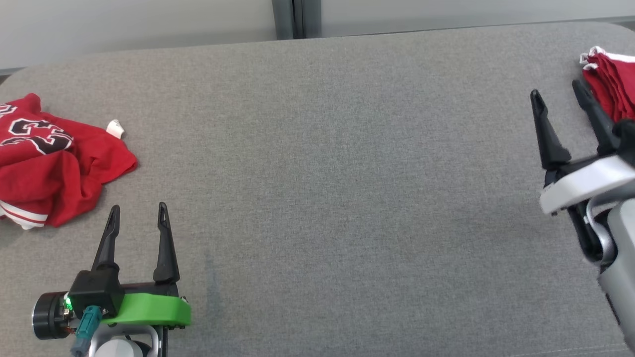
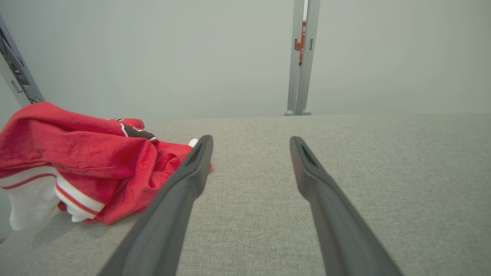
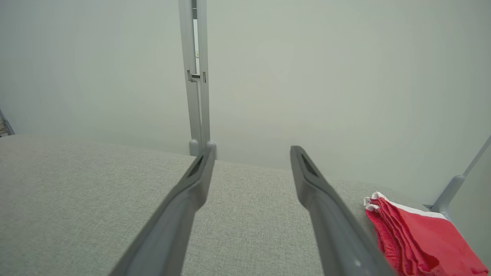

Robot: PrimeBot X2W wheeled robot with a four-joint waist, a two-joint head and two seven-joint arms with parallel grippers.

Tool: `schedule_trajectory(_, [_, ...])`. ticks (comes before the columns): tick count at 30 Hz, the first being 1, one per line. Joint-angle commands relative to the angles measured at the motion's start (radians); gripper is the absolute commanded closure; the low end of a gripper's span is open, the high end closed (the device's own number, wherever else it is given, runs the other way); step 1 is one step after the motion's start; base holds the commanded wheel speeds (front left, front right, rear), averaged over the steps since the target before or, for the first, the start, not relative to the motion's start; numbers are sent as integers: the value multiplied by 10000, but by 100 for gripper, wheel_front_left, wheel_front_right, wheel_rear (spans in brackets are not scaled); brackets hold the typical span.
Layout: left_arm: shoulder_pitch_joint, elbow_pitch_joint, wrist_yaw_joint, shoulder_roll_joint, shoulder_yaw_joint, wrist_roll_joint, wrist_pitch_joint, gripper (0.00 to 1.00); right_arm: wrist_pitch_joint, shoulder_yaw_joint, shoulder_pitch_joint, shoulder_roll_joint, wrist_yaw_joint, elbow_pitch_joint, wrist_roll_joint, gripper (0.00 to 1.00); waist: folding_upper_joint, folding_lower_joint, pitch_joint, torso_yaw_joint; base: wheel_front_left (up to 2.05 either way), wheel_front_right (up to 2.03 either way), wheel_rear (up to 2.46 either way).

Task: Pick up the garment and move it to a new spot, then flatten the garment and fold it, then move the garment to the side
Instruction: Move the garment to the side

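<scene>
A crumpled red garment (image 1: pixel 54 163) with black-and-white lettering and white trim lies in a heap at the left edge of the grey table (image 1: pixel 317 173). In the left wrist view the garment (image 2: pixel 76 157) sits just left of my fingers. My left gripper (image 1: pixel 137 216) stands open near the front left, a short way right of and below the heap, holding nothing. At the right edge my right gripper (image 1: pixel 556 92) is open and empty, its fingers reaching up beside a folded red pile (image 1: pixel 612 82).
The folded red pile (image 3: pixel 418 237) with white edging lies at the table's far right corner. A grey post (image 1: pixel 295 19) stands behind the table's back edge against a pale wall. The fabric-covered tabletop stretches wide between the two grippers.
</scene>
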Motion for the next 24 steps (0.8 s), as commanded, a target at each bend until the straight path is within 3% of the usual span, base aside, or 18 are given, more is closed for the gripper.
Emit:
schedule_trajectory(1, [158, 74, -51, -38, 11, -42, -4, 0, -25, -178, 569, 284, -17, -247, -108, 0, 0, 0, -431, 234, 0, 0, 0])
schedule_trajectory(17, [566, 609, -302, -110, 243, -1, -3, 0, -26, -1629, 4336, 2759, -16, -2368, -1237, 0, 0, 0, -1355, 356, 0, 0, 0])
schedule_trajectory(24, [672, 749, -356, -129, 371, 31, -3, 0, -26, -1988, 5076, 3319, -16, -2649, -1622, 0, 0, 0, -1498, 316, 0, 0, 0])
